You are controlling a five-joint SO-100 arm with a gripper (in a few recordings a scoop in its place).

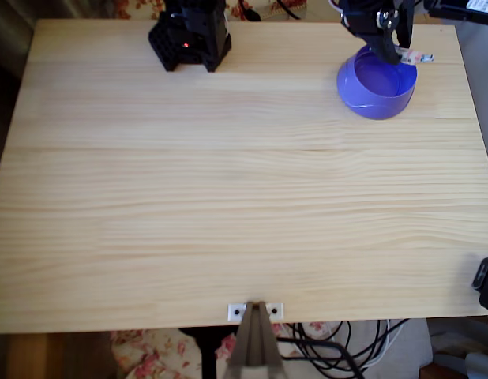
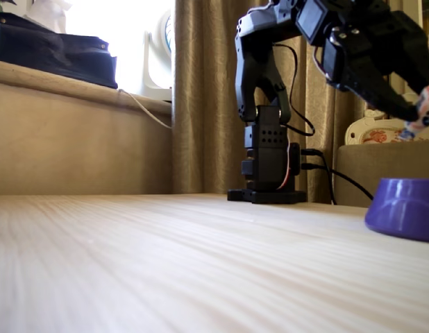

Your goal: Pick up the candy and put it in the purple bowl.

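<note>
The purple bowl [image 1: 376, 85] stands near the table's far right corner in the overhead view, and at the right edge of the fixed view as the purple bowl [image 2: 405, 208]. My black gripper [image 1: 402, 50] hovers over the bowl's far rim, shut on the candy [image 1: 418, 56], a small white wrapped stick that pokes out to the right beyond the rim. From the side, the gripper [image 2: 416, 114] hangs well above the bowl, with the candy [image 2: 427, 104] pinched at the fingertips. The inside of the bowl that shows is bare.
The arm's black base [image 1: 189, 39] sits at the table's far edge, left of the bowl. A metal bracket [image 1: 256, 310] is fixed to the near edge, with cables below it. A black object [image 1: 487, 283] juts in at the right edge. Curtains [image 2: 207, 97] hang behind.
</note>
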